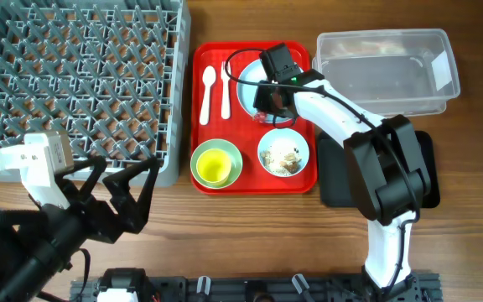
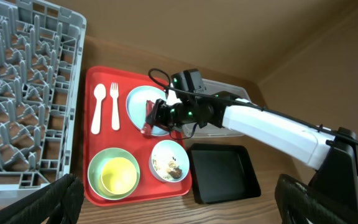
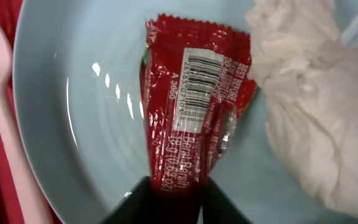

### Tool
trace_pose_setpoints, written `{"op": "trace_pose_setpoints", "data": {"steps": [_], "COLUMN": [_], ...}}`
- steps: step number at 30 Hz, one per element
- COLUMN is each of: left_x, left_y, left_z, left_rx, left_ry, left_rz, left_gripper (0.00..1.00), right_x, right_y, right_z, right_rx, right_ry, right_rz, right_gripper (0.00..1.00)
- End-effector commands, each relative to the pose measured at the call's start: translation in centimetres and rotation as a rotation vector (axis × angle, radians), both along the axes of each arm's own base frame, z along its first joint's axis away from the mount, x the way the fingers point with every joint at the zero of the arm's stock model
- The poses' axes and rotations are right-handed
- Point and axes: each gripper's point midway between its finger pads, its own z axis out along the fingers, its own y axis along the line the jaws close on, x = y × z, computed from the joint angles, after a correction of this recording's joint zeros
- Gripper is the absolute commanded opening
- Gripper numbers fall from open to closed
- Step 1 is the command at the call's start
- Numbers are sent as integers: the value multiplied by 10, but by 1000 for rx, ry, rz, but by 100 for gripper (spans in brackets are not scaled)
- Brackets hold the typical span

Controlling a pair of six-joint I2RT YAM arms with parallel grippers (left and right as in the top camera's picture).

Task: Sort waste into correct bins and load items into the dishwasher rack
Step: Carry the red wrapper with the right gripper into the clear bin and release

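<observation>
We have the right gripper (image 3: 173, 194) clamped on the near end of the red wrapper (image 3: 194, 112). In the wrist view its two dark fingers (image 3: 135, 202) meet over the wrapper's 6 o'clock edge. The rest of the wrapper stretches toward 12 o'clock across the pale blue plate (image 3: 73, 124). That plate sits in the 1 o'clock corner of the red tray (image 1: 208, 59). We cannot tell whether the wrapper is already clear of the plate or resting on it.

We judge the wrapper to be nearly weightless: thin, glossy film, crinkled and floppy, with nothing stiff in it except the zigzag seam at its far end. Such film is slippery, so a pinch on a narrow end could let it slide out or flap on the way. A firm hold on a folded, doubled part suits it best.

A crumpled white napkin (image 3: 303, 106) lies at the wrapper's 3 o'clock, touching or just beside it, and we think it could drag along.

The left gripper (image 1: 124, 176) hangs with its fingers spread apart at the rack's (image 1: 74, 75) 6 o'clock edge, holding nothing.
</observation>
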Motion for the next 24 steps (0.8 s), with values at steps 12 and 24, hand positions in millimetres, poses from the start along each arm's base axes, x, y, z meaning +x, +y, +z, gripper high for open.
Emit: {"op": "trace_pose_setpoints", "data": {"steps": [12,24], "left_x": [0,0], "left_y": [0,0], "left_z": [3,3], "left_rx": [19,19], "left_ry": [-20,-19], "left_rz": [-7,-8], "left_gripper": [100,100], "right_x": [24,42], "right_y": [-63,-175], "right_z": [176,134], "right_rx": [-76,-288], "right_ry": [-368,-277], "right_rz": [-4,133], "right_gripper": [5,4]}}
